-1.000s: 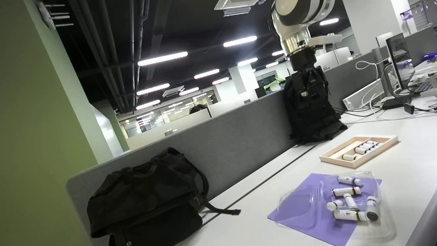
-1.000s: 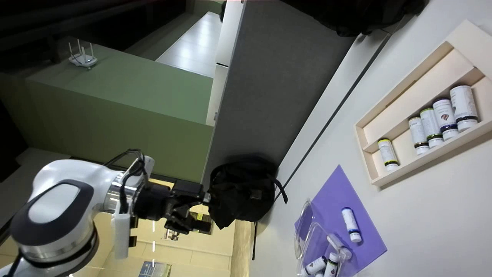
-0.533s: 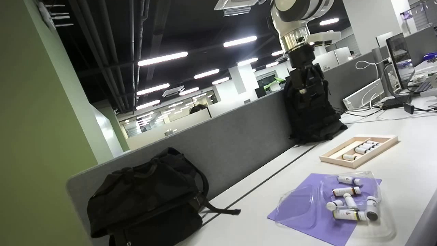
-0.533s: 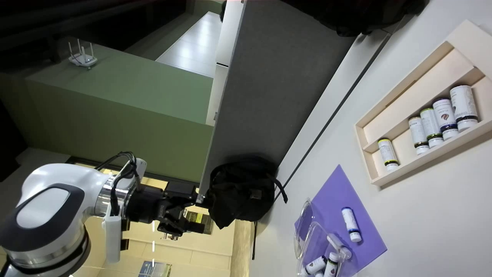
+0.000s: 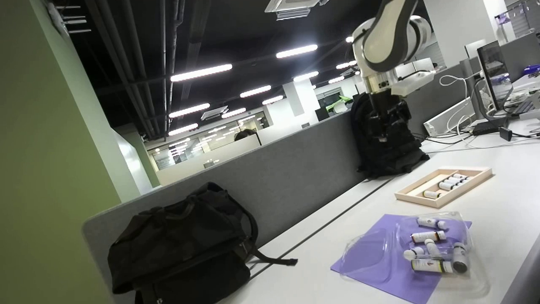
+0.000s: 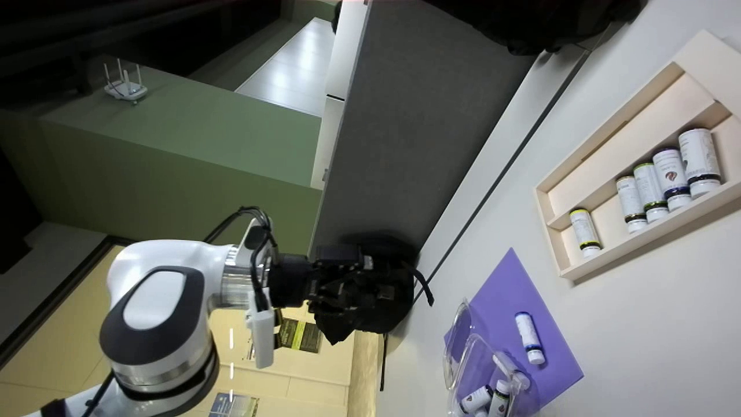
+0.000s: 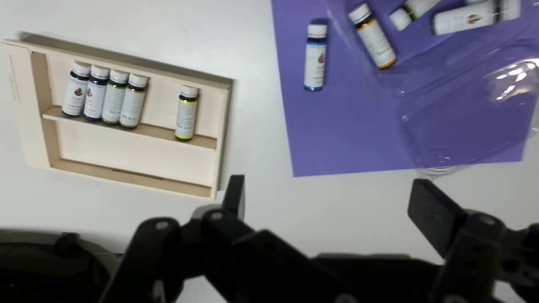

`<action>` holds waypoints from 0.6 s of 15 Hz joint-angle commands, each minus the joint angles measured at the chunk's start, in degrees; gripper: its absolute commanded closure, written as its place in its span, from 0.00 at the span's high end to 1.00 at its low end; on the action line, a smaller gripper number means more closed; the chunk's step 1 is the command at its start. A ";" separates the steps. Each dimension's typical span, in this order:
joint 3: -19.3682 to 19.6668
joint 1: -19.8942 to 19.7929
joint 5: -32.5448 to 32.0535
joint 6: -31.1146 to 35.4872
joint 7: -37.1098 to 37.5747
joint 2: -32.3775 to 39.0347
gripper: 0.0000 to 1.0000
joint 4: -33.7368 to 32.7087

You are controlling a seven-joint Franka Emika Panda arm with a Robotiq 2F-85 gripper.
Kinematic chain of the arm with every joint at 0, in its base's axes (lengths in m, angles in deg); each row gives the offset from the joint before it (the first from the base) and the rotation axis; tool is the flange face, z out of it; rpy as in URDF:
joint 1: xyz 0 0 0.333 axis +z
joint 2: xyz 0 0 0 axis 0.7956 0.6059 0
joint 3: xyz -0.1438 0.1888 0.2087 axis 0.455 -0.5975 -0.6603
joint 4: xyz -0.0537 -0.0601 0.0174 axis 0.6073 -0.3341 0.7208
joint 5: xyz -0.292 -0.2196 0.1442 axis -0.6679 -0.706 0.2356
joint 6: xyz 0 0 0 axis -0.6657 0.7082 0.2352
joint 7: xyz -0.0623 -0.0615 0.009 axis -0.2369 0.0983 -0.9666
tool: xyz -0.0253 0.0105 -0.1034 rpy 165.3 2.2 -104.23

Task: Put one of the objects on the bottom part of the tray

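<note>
Hand (image 7: 332, 205) well above the desk (image 7: 257, 101), fingers (image 7: 436, 214) spread wide apart, desk surface showing between them in the wrist view. Light-wood tray (image 7: 139, 149) flat on the desk to one side, a divider (image 7: 160, 132) splitting it lengthwise into two compartments. Five small white-capped bottles (image 7: 131, 103) lie in the upper compartment, as the wrist view has it, bases toward the divider: four side by side, a yellow-banded one (image 7: 186, 113) apart from them near the end rim. Purple sheet (image 7: 337, 139) near the tray, strip of desk between. On it, a blue-banded bottle (image 7: 315, 63); near that, an orange-banded bottle (image 7: 376, 42) by a clear plastic container (image 7: 511, 82), inside or under it, cannot tell. More bottles (image 5: 427, 265) crowd the container in both exterior views. In an exterior view the hand overlaps a black backpack (image 5: 392, 158) set against a grey partition (image 5: 303, 169); second black bag (image 5: 181, 240) farther along, strap (image 5: 274, 259) trailing on the desk. Monitor (image 5: 493, 80) beyond the tray.
</note>
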 commanded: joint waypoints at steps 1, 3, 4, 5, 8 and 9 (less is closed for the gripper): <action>0.40 -3.35 -11.19 8.15 12.82 7.21 1.00 0.89; 1.78 -3.26 -16.31 9.46 18.91 11.02 1.00 0.96; 2.54 -2.56 -16.85 9.81 20.27 13.06 1.00 0.78; 3.09 -1.80 -15.55 9.70 20.28 15.31 1.00 0.21; 3.82 -0.59 -10.05 8.51 13.76 15.63 1.00 1.09; 3.84 -0.20 -8.99 8.53 13.12 16.77 1.00 0.96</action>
